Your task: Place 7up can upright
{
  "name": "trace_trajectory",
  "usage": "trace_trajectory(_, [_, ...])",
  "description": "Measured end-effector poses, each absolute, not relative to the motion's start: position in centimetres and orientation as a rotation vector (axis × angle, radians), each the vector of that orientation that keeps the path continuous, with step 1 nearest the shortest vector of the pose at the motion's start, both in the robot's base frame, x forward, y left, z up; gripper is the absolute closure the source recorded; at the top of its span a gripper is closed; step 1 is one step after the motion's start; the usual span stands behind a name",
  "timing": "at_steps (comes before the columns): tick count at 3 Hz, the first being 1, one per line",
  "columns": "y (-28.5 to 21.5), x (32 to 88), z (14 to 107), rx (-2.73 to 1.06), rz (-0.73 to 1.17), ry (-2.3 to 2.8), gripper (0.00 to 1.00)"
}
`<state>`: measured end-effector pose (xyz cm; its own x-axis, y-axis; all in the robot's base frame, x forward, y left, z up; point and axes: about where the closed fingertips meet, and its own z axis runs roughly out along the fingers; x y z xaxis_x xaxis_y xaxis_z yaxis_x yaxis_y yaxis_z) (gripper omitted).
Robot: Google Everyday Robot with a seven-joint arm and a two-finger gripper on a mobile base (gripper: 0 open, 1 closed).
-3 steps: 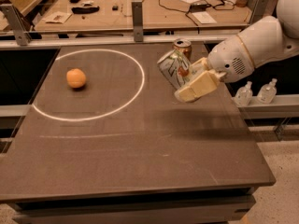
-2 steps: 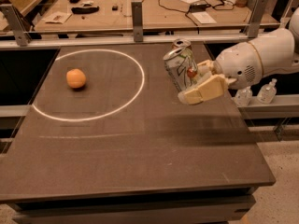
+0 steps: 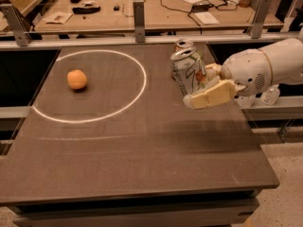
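Note:
The 7up can (image 3: 187, 71), white-silver with green lettering and a silver top, stands nearly upright with a slight tilt at the right side of the dark table (image 3: 142, 160). My gripper (image 3: 197, 84) reaches in from the right and is shut on the can, one cream finger (image 3: 210, 95) across its lower front and the other behind it. The can's base is hidden by the front finger, so I cannot tell whether it touches the table.
A brown-orange can (image 3: 183, 44) stands just behind the 7up can. An orange (image 3: 76, 79) lies inside a white chalk circle (image 3: 90, 85) on the table's left half. A rail with posts and a cluttered workbench lie behind the table. Plastic bottles (image 3: 271, 94) stand right of the table.
The gripper has moved a little toward the right with the can. The can has turned from a clear tilt to nearly upright.

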<state>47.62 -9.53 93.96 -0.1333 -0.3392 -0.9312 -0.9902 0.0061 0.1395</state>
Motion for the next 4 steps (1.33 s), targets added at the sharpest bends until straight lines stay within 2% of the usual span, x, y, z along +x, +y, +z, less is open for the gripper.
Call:
trace_trajectory(2, [-8.6,46.5,93.2,-1.342,1.115,1.572,1.00])
trace_trajectory(4, [-7.5,44.5,90.0,-1.291,0.998,1.560,1.00])
